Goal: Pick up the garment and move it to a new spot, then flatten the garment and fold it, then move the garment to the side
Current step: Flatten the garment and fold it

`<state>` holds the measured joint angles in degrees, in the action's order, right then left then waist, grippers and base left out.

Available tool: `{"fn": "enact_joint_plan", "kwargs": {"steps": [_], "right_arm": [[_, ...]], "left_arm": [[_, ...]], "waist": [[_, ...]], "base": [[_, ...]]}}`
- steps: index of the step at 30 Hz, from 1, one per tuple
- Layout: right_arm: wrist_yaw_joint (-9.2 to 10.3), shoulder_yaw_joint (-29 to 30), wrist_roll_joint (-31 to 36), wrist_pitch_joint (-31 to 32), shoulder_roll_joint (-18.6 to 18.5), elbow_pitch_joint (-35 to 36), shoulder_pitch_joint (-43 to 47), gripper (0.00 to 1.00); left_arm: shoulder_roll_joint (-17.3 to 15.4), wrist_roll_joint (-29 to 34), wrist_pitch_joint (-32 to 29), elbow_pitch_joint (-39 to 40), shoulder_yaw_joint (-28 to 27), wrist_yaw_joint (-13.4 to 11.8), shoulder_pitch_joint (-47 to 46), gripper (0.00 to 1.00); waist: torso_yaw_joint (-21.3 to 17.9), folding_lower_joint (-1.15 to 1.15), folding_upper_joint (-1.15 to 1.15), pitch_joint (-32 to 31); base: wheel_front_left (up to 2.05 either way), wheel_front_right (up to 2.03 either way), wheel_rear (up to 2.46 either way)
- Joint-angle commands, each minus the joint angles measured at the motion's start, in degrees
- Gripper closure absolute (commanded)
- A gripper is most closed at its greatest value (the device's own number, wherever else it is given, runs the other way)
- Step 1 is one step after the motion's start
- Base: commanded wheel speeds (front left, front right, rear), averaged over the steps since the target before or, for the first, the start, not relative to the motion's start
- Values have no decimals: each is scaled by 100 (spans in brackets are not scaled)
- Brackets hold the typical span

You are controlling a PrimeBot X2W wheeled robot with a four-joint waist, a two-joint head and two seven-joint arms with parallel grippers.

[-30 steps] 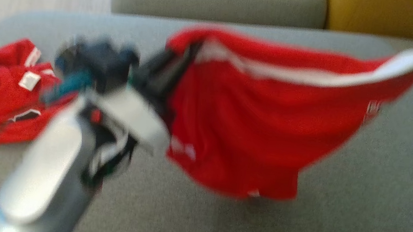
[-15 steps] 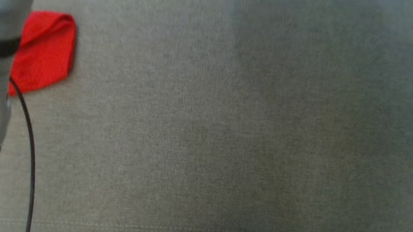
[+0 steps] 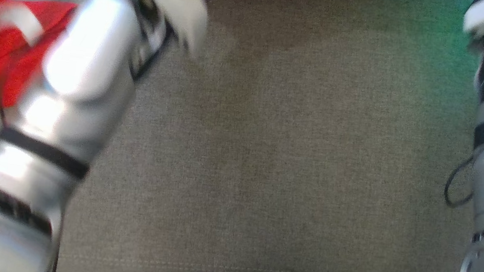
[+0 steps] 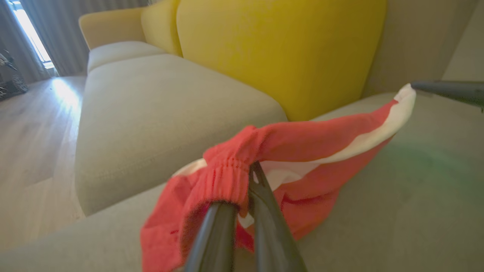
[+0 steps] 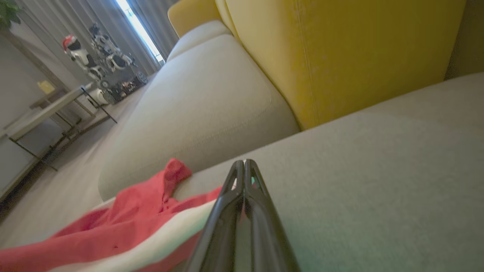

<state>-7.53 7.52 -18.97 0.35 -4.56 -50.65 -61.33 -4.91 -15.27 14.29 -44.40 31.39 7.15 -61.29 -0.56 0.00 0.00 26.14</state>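
The left pincer [image 4: 246, 180] is clamped on the red garment [image 4: 321, 138] at its gathered waistband; the right pincer [image 5: 244, 166] (tips pressed together) pinches its white-striped edge. The garment hangs stretched between them, over the grey sofa seat [image 4: 416, 196].

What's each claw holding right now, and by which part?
Both hold the red garment: left claw shut on its gathered elastic waistband, right claw shut on the white-striped end.

Red garment [image 4: 302, 139] with white stripe, grey sofa seat [image 3: 295, 163], yellow cushion [image 4: 280, 49], dark fingers [image 5: 223, 223]
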Motion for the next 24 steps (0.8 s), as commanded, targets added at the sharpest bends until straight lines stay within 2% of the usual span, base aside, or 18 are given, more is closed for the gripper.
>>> {"fn": "enact_joint_plan", "kwargs": {"steps": [1,8,15,24], "right_arm": [[4,-215,69,60,-17,15,-28,100],[4,-931,-129,488,-321,-546,355,100],[4,-1836,-570,1023,-834,-483,814,100],[4,-2676,-1294,1924,-1722,-66,1426,100]], "left_arm": [[-158,-19,52,109,78,31,52,100],[-394,-241,68,109,880,33,985,100],[-583,-246,70,412,1156,33,1600,100],[-569,-157,70,610,1256,34,2069,100]], "waist": [[11,0,0,-81],[69,0,0,-465],[184,0,0,-907],[257,0,0,-1360]], "base": [[0,0,0],[0,0,0],[0,0,0],[0,0,0]]}}
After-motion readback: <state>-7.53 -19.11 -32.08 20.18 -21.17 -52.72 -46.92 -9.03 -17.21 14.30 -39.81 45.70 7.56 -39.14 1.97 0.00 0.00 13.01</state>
